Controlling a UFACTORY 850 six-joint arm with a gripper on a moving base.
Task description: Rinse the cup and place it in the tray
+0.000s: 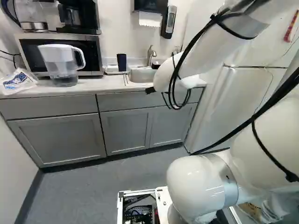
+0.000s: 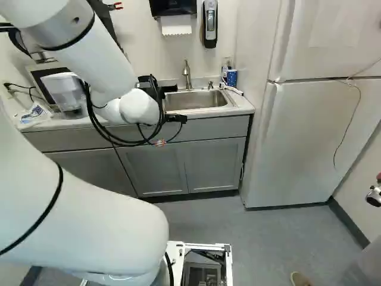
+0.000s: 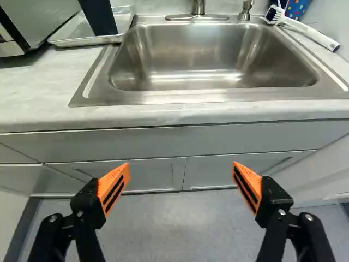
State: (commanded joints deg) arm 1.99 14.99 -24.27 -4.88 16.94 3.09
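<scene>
Countertop (image 3: 32,103) left of the sink (image 3: 212,60): 1 dark cup (image 3: 99,16) is held by the tray (image 3: 82,41). The gripper (image 3: 181,166) is spread, empty — rinsing and placing seem done; only retreat is called for.

Bright, diffuse light puts glints in the steel sink (image 3: 212,54) and on the arm (image 1: 194,184)

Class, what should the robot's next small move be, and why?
Assuming the dark cup is unrinsed, which the pictures cannot settle, I would probably swing the pincer toward it: the cup stands in the tray beside the sink, and the pincer is open, with nothing in its grip.
</scene>
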